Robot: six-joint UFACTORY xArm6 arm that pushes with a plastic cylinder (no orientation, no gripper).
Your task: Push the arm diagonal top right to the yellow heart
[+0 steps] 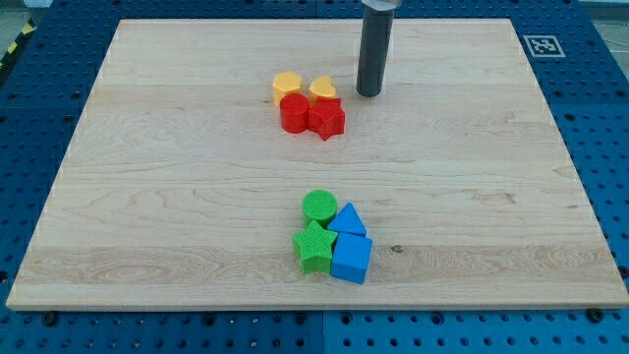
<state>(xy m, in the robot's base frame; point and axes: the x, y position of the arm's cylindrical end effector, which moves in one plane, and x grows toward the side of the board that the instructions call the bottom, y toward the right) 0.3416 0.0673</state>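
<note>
Blue perforated base (59, 39): largest item, nearest the camera along the view's bottom edge; it surrounds the wooden board on all sides.
Wooden board (177, 226): pale tabletop lying flat on the base; landmark for every position below.
Fiducial tag (541, 45): black and white square at the board's top right corner.
Rod: dark cylinder, upright, entering at the view's top edge above the board's upper centre; its upper end is cut off by the frame.
My tip (369, 94): rests on the board's upper centre area, just to the view's right of the yellow heart, with a narrow gap between them, touching no block.
Pincer state: none fitted; the rod holds nothing.
Blue cube (352, 260): lower centre of the board, at the bottom right of the lower cluster.
Blue triangle (347, 220): directly above the cube.
Green star (314, 247): left of the cube.
Green cylinder (319, 206): above the star.
Red star (326, 118): upper centre of the board.
Red cylinder (294, 113): touching the red star's left side.
Yellow hexagon-like block (287, 85): above the red cylinder.
Yellow heart (322, 88): task block, above the red star.
</note>
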